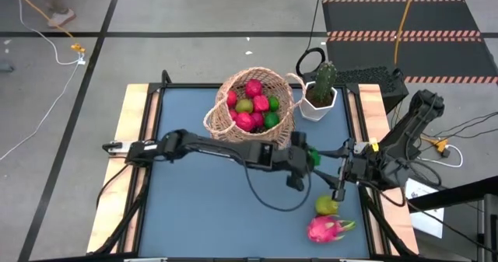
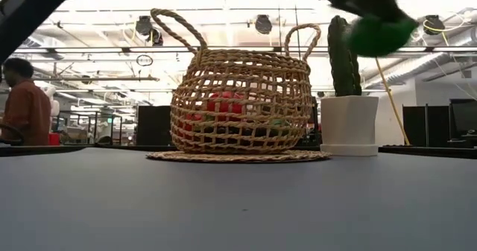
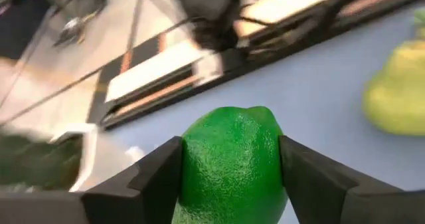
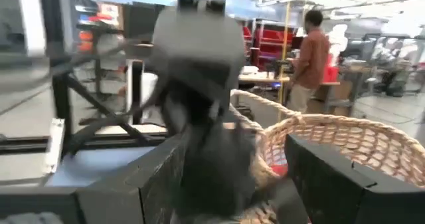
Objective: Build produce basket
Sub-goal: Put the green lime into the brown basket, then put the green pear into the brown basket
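Observation:
The tan wicker basket (image 1: 253, 103) stands on its flared base at the table's far middle and holds red, green and pink toy fruits (image 1: 253, 106). My left gripper (image 1: 307, 162) reaches across to the right of the basket and is shut on a green lime (image 3: 229, 164). In the low view the lime (image 2: 380, 31) hangs high beside the cactus. My right gripper (image 1: 340, 187) is open just right of the left gripper, above a yellow-green pear (image 1: 327, 206). A pink dragon fruit (image 1: 328, 228) lies at the near right. My left gripper pinches the lime between its two fingers (image 3: 159, 177), one on each opposite side (image 3: 192, 157). The lime's rounded end sticks out past the fingertips. The arm comes at it from the table's left. The lime is lifted clear of the table.
A green cactus in a white pot (image 1: 320, 92) stands right of the basket, close to the held lime. The right arm (image 1: 397, 141) crowds the table's right side. The blue table top (image 1: 202, 207) has bare room at near left. A person (image 2: 22, 102) stands in the room behind.

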